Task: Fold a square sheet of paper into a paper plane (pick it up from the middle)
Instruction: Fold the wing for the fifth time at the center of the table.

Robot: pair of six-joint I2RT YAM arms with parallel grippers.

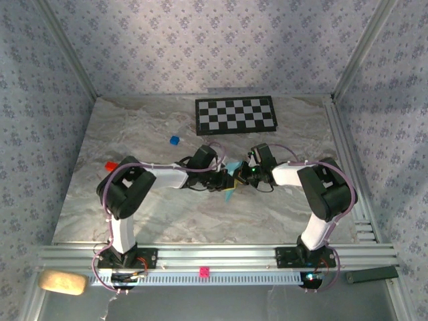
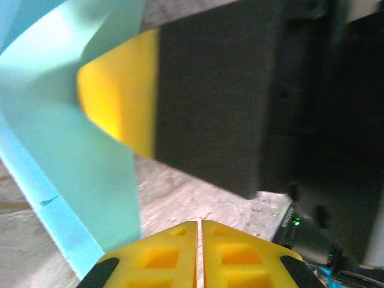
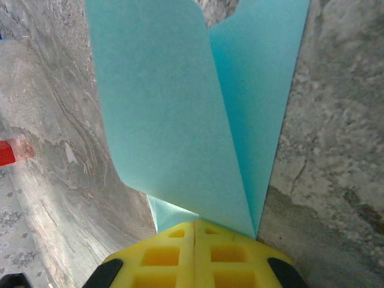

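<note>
The light-blue sheet of paper (image 1: 232,167) is folded into long flaps and hangs between my two grippers above the middle of the marble table. In the right wrist view the paper (image 3: 180,108) fans out from a crease straight out of my right gripper (image 3: 195,223), which is shut on its lower end. My left gripper (image 2: 200,223) has its yellow jaws pressed together with nothing between them; the paper (image 2: 60,150) stands just to its left. A yellow fingertip (image 2: 117,99) of the right gripper lies against that paper. From above, the left gripper (image 1: 221,180) and right gripper (image 1: 242,175) nearly touch.
A black-and-white checkerboard (image 1: 235,115) lies at the back of the table. A small blue cube (image 1: 174,140) sits left of it, and a red cube (image 1: 110,165) lies near the left arm's elbow. Aluminium rails run along the near and right edges.
</note>
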